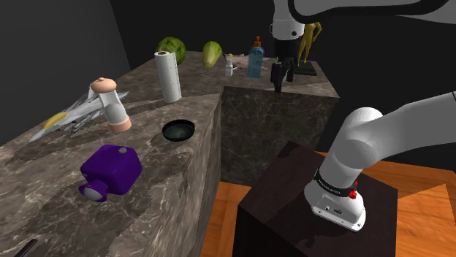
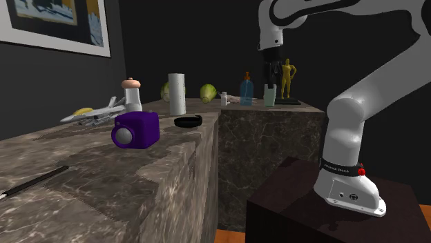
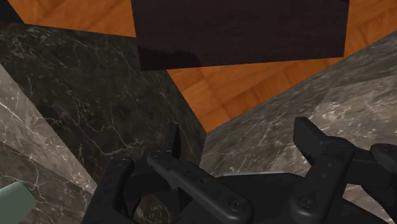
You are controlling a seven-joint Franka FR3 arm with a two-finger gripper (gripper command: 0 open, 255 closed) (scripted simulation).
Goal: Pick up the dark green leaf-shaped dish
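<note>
Dark dish (image 1: 178,131) — perhaps glossy — on veined counter (image 1: 164,186).

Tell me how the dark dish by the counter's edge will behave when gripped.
The dish looks shallow and rigid, so it probably keeps its shape. Its low rim offers little to pinch and looks smooth, so it may slip. Lying flat on the counter, it seems unlikely to roll.
</note>
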